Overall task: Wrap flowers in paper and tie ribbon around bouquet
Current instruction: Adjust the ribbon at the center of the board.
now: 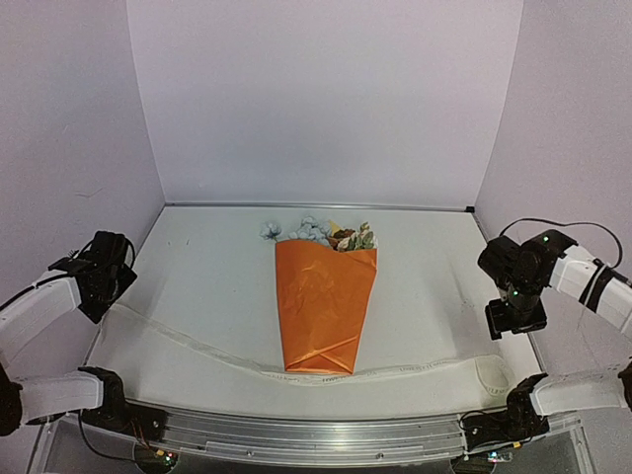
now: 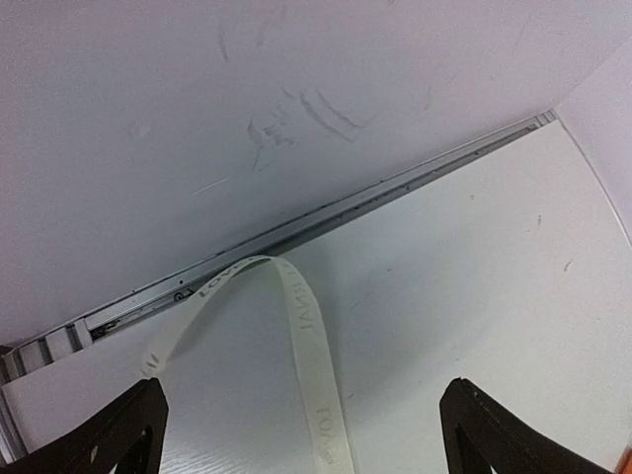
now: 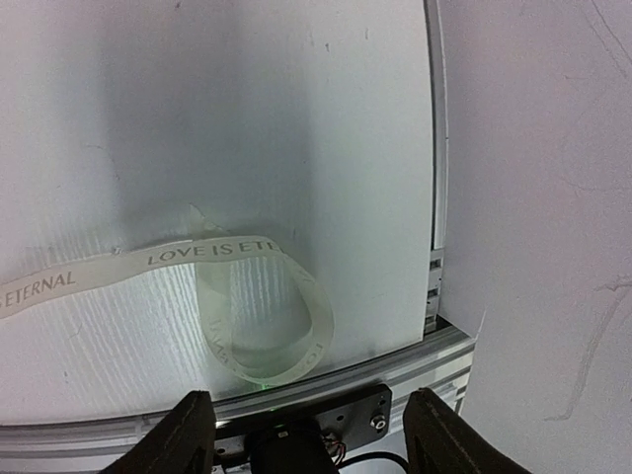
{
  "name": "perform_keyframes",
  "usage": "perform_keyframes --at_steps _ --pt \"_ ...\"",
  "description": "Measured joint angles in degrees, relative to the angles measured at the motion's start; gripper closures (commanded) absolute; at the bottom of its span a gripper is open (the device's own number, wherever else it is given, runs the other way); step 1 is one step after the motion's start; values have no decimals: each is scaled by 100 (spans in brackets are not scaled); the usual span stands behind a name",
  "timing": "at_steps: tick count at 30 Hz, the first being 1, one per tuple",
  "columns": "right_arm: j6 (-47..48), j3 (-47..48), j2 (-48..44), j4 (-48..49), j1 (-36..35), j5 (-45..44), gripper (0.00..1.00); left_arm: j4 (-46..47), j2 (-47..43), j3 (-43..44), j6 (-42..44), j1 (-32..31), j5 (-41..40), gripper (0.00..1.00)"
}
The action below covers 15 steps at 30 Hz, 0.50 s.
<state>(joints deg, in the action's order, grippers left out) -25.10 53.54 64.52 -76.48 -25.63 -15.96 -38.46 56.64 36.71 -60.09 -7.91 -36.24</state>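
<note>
Ribbon [image 3: 212,251], cream, lettered, lies along near edge. Bouquet [image 1: 324,306]: orange cone, long axis near-to-far, blooms [image 1: 311,230] pointing away. Left gripper [image 2: 303,395] and right gripper [image 3: 311,398]: released, empty.

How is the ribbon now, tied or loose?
Loose. The ribbon lies stretched across the table past the bouquet's narrow end, with no knot and both ends curled free.

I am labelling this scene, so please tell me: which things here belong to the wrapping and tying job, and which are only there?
Belongs to the job:
- bouquet: orange paper, flowers
- ribbon, lying loose on the table
- left fingers and right fingers, open, holding nothing

Only there:
- white table
- metal rail at its near edge
</note>
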Motion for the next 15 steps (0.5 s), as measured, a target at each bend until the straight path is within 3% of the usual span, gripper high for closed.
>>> perform_keyframes --at_steps 5,8,15 --pt "-153 4 -7 -6 -63 760 29 267 -310 151 775 -1 502 4" --pt "-286 82 314 68 -525 1124 29 545 -297 363 1265 -235 924 6" --pt "-805 240 1433 1295 -1811 1904 35 1314 148 479 1693 -2359 1857 19"
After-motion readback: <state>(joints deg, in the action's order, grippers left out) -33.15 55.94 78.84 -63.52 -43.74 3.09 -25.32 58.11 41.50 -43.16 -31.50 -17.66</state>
